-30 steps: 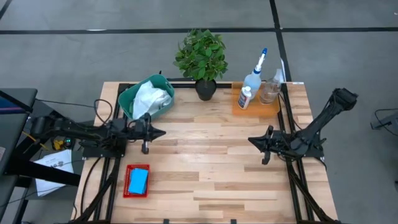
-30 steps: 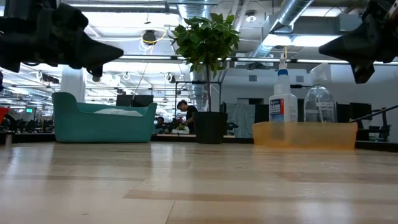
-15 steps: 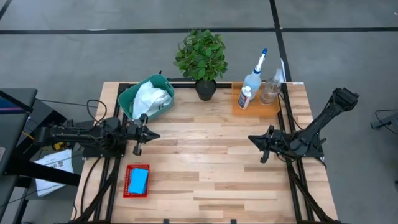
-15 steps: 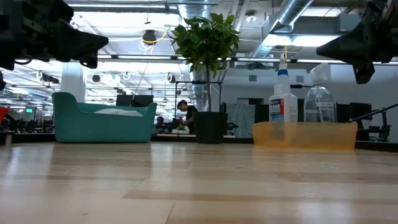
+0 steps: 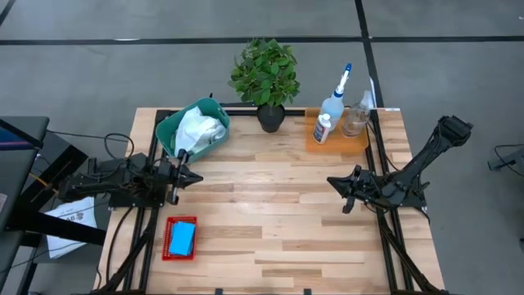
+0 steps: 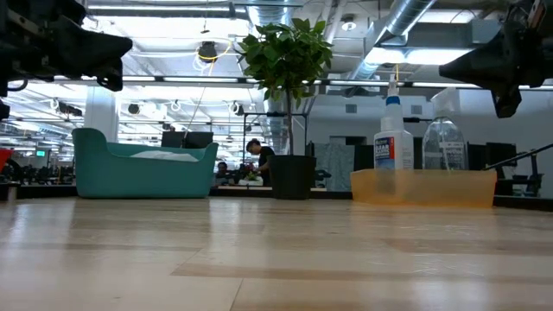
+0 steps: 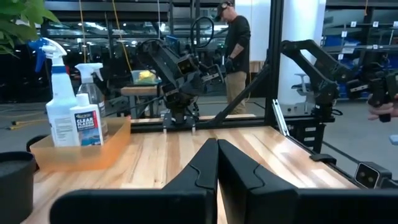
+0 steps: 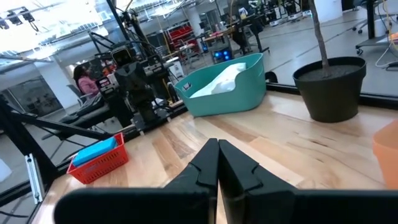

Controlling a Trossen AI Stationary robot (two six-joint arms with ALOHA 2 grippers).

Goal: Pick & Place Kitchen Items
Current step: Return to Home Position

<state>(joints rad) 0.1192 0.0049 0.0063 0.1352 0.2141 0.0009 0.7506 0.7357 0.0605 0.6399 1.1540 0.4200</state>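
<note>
- Retreat on the left side: over the last second the left gripper [image 5: 182, 174] had slid back toward its own table edge, away from the teal bin [image 5: 168, 131]. Its fingers were pressed together, holding nothing.
- Right gripper [image 5: 336, 185] had barely shifted. It was parked near the right edge, likewise clenched and empty.
- I read that as homing, with the sorting apparently finished.
- The blue-trigger sprayer [image 5: 333, 105], clear sprayer [image 5: 356, 119] and small bottle [image 5: 322, 128] stood in the orange bin [image 5: 348, 144].
- The cloth [image 5: 199, 127] lay in the teal bin, and the blue sponge [image 5: 181, 238] in the red basket [image 5: 181, 218].
- Writing — the small bottle's label showed "CLEAR PLASTIC" in the left wrist view; the finer print I could not read.
</note>
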